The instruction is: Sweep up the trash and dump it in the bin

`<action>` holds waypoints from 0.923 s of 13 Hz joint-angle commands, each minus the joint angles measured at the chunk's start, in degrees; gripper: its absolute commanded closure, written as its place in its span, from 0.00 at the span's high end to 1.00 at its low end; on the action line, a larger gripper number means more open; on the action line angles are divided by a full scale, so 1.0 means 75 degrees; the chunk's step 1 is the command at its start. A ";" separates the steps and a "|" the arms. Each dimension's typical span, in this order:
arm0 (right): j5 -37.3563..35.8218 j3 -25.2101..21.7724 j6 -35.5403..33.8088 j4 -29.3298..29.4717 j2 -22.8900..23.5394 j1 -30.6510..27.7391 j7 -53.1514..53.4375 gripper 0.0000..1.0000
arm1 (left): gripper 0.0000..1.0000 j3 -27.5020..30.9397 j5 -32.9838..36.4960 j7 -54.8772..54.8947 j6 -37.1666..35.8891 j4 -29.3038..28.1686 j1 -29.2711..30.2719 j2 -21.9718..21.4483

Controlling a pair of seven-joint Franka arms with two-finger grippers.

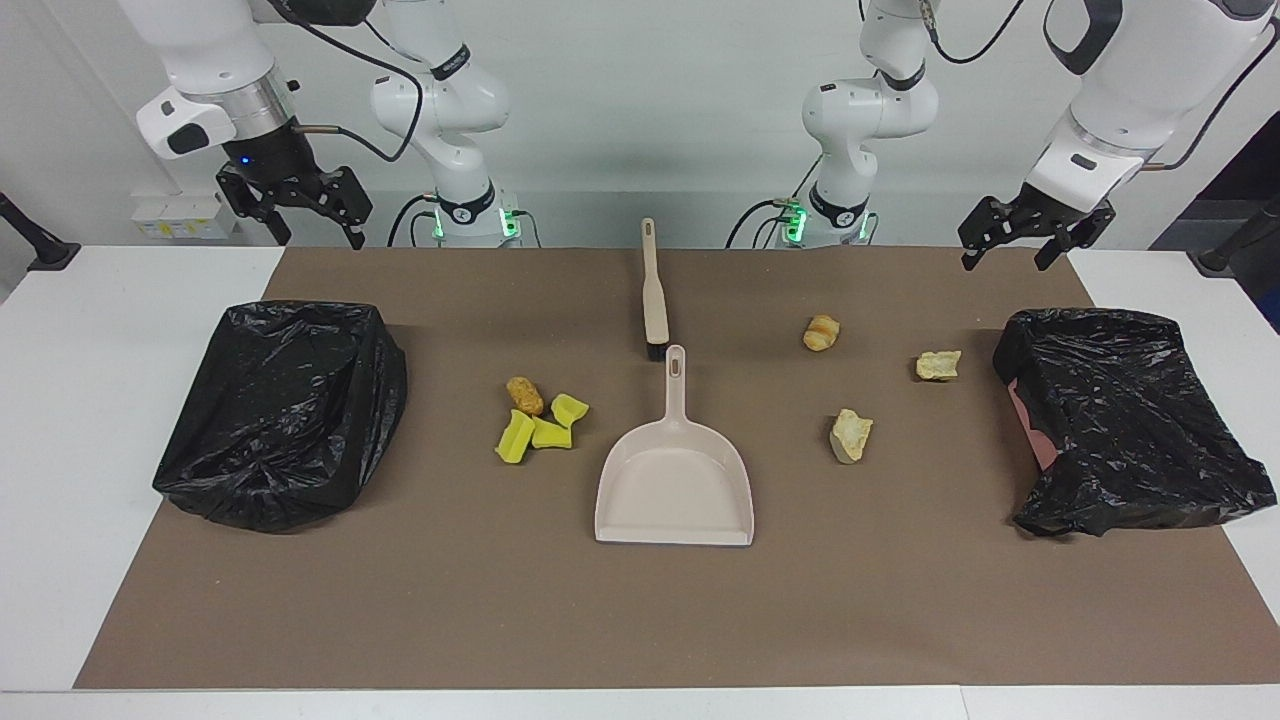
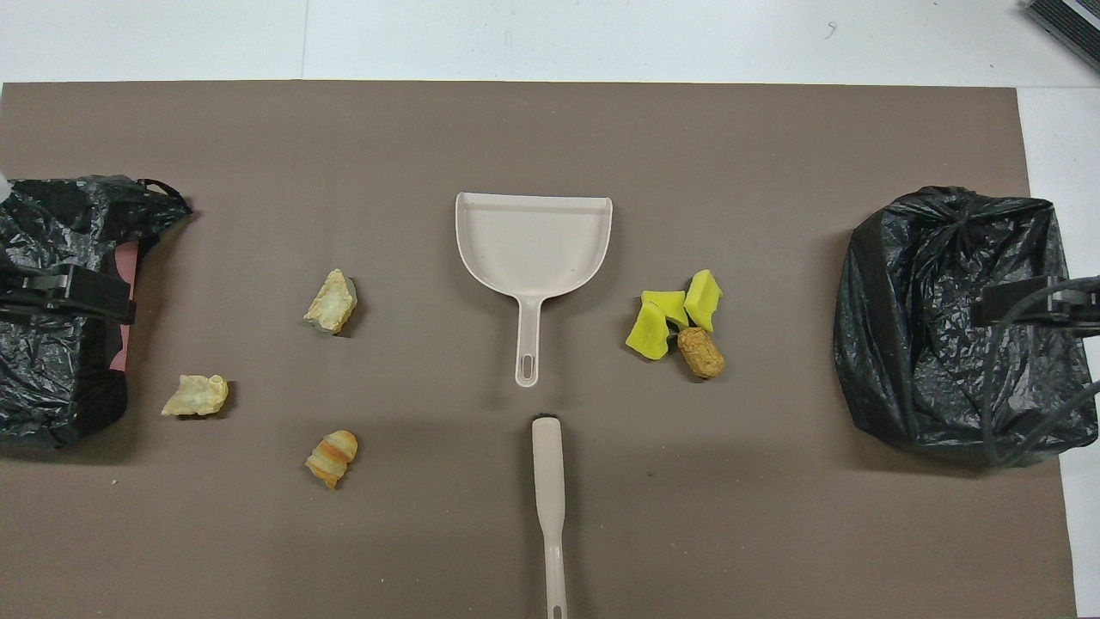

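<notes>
Brown mat (image 1: 640, 620) covers the worktop (image 1: 90, 400); bins (image 1: 285, 410) (image 1: 1130, 430) sit at each end, dustpan (image 1: 675, 490) and brush (image 1: 653, 295) mid-worktop. Trash (image 1: 535, 420) lies scattered beside the dustpan on both sides. Both claws, left (image 1: 1020, 240) and right (image 1: 300, 210), hang open over the robots' edge.

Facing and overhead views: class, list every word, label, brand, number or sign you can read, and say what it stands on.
None can be read: no print shows on the dustpan, brush, trash scraps or black bin bags.
</notes>
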 commanded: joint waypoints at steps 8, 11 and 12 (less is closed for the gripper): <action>0.0027 0.0037 0.0004 -0.0269 -0.0205 -0.0112 -0.0216 1.00 | 1.00 -0.0084 -0.0161 0.0056 0.0504 -0.1322 -0.0291 -0.0578; 0.0027 0.0037 0.0004 -0.0269 -0.0205 -0.0112 -0.0216 1.00 | 1.00 -0.0084 -0.0231 0.0021 0.1160 -0.2340 -0.0982 -0.0906; 0.0027 0.0037 0.0004 -0.0269 -0.0205 -0.0112 -0.0216 1.00 | 1.00 -0.0084 -0.0475 -0.0002 0.1499 -0.2820 -0.1159 -0.1151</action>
